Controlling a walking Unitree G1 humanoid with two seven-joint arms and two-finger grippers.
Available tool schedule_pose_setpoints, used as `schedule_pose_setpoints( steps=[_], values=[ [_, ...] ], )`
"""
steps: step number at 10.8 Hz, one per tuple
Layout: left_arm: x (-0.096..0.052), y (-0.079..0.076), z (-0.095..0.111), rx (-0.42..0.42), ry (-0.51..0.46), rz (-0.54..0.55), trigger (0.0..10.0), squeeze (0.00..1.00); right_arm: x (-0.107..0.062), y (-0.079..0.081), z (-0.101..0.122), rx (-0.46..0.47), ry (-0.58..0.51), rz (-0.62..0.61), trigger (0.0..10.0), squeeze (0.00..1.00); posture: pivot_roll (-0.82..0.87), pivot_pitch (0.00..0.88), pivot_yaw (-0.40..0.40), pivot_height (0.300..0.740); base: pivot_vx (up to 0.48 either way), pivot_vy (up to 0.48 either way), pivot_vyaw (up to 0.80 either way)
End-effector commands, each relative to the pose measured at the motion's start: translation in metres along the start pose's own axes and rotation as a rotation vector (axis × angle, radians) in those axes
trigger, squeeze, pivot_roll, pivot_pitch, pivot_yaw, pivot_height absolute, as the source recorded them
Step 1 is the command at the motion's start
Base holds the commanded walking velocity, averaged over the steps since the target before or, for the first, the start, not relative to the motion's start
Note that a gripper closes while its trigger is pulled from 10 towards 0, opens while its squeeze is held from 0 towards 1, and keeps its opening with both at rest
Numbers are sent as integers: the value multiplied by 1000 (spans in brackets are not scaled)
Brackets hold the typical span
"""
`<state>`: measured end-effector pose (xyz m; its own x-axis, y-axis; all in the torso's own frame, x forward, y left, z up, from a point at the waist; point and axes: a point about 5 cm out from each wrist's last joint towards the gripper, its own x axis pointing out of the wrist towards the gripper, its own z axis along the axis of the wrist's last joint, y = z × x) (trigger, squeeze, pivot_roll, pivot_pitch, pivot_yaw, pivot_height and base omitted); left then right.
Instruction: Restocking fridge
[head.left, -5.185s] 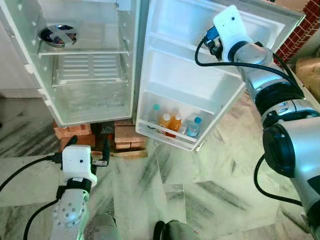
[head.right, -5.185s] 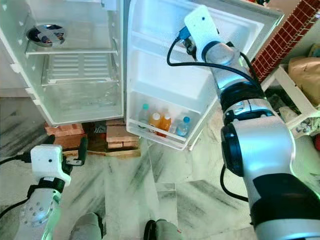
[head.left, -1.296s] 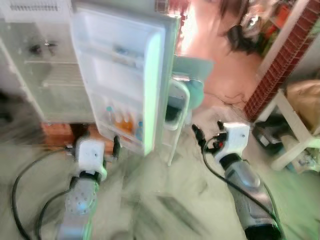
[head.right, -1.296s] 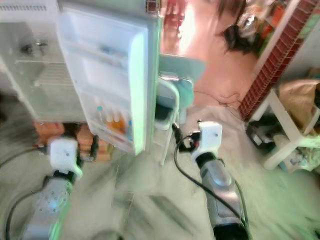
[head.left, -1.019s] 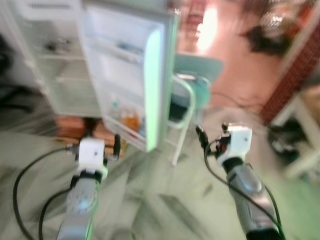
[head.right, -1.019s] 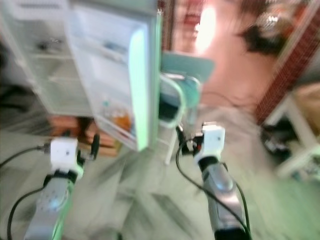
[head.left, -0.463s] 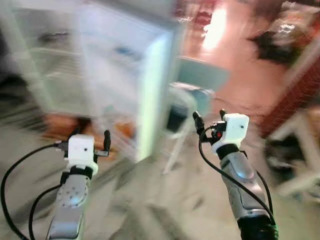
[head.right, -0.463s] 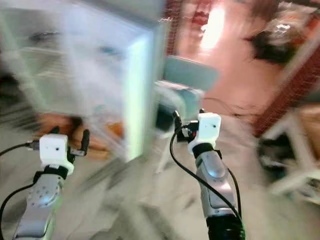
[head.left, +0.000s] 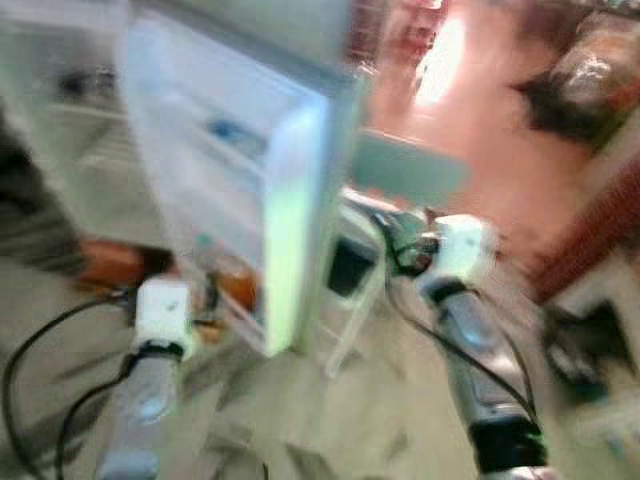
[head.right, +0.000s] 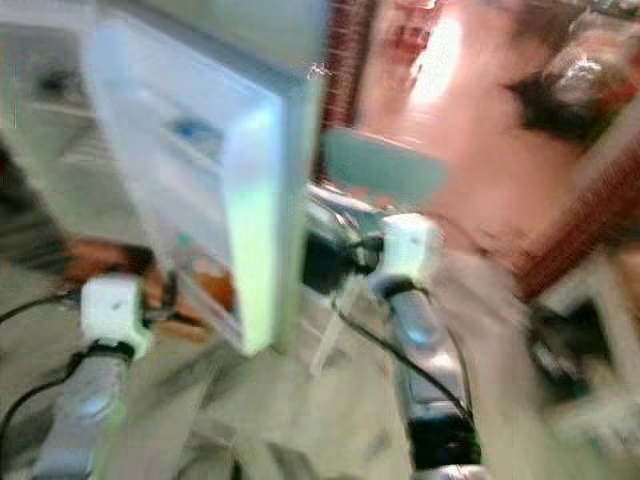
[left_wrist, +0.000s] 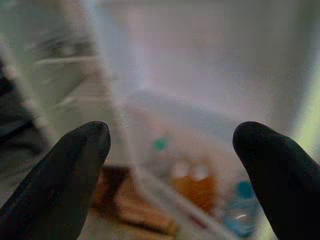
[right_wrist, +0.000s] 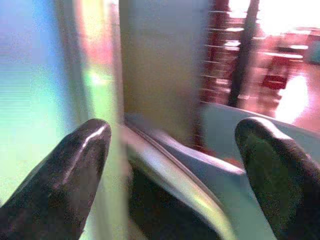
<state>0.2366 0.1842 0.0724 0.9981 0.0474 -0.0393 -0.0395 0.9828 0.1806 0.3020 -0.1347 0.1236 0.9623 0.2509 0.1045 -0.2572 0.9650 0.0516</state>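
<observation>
**Here, both pincers empty before the open fridge**

Blurred head views show the fridge door (head.left: 250, 190) swung open, bottles (left_wrist: 200, 187) standing in its bottom rack. The left pincer (left_wrist: 175, 165), fingers spread and holding nothing, points at that rack. The right pincer (right_wrist: 172, 160), likewise released, is raised by the door's outer edge, near a pale chair (head.left: 365, 260) behind it.

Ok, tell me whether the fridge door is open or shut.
Open. The fridge door stands swung out, its inner shelves facing us, bottles in its lowest rack.
</observation>
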Motion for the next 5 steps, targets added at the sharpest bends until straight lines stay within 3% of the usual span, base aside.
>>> schedule_pose_setpoints(
  steps=[1, 3, 5],
  values=[
    [-6, -4, -11, -11, 53, 2, 10000, 0, 2, -10, -2, -1, 15, -16, 10000, 0, 168, 51, -73, 740, 0, 0, 800],
    [-15, -2, -25, 6, 121, 2, 10000, 0, 18, -10, 3, -28, 16, -21, 10000, 0, 187, 51, -76, 740, 0, 0, 775],
    [-18, -7, -30, 4, 160, -30, 10000, 0, 30, -9, -1, -58, 77, -70, 10000, 0, 201, 48, -80, 740, 0, 0, 0]
  ],
)
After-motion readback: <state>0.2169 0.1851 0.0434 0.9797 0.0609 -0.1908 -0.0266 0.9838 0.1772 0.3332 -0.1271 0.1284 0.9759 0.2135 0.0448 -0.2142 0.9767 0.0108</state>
